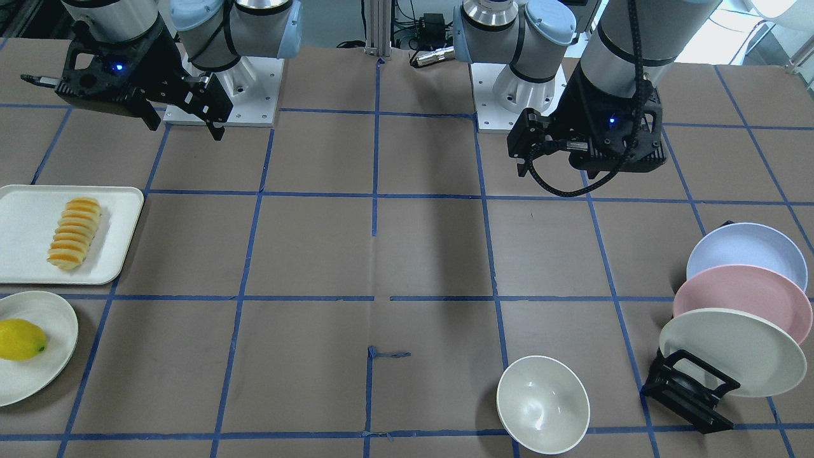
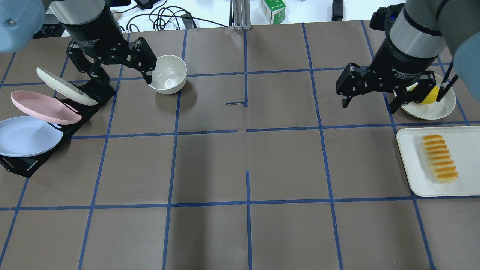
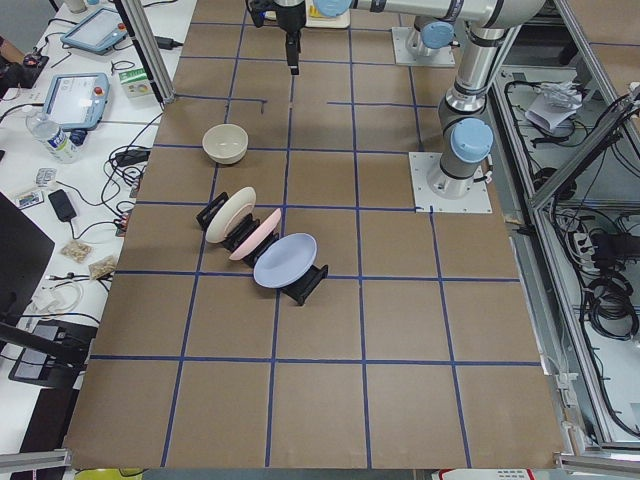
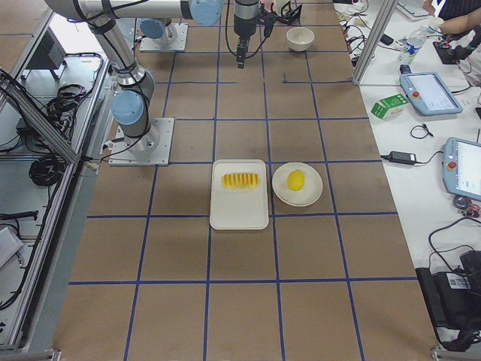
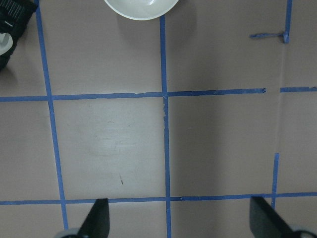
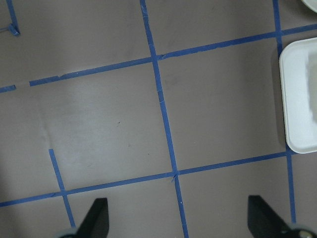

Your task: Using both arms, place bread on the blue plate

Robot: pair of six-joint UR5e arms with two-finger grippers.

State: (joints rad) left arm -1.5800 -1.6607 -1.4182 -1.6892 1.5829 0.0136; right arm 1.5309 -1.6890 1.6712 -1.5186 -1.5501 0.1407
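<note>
The bread (image 1: pixel 74 233) (image 2: pixel 439 158), a ridged pale yellow loaf with orange-brown tops, lies on a white tray (image 1: pixel 19 216) (image 2: pixel 410 168) on my right side. The blue plate (image 1: pixel 747 254) (image 2: pixel 28 137) leans in a black rack (image 1: pixel 690 394) on my left side, nearest my base. My left gripper (image 2: pixel 122 80) (image 1: pixel 582 166) hangs open and empty above the table, nearer my base than the rack and a bowl. My right gripper (image 2: pixel 369 107) (image 1: pixel 186 130) hangs open and empty, inward of the tray. Both wrist views show open fingers over bare table.
A pink plate (image 1: pixel 741 299) and a cream-white plate (image 1: pixel 731 350) stand in the same rack. A white bowl (image 1: pixel 542 404) (image 2: pixel 167 74) sits near the left gripper. A lemon (image 1: pixel 20 339) lies on a cream plate (image 1: pixel 54 356) beyond the tray.
</note>
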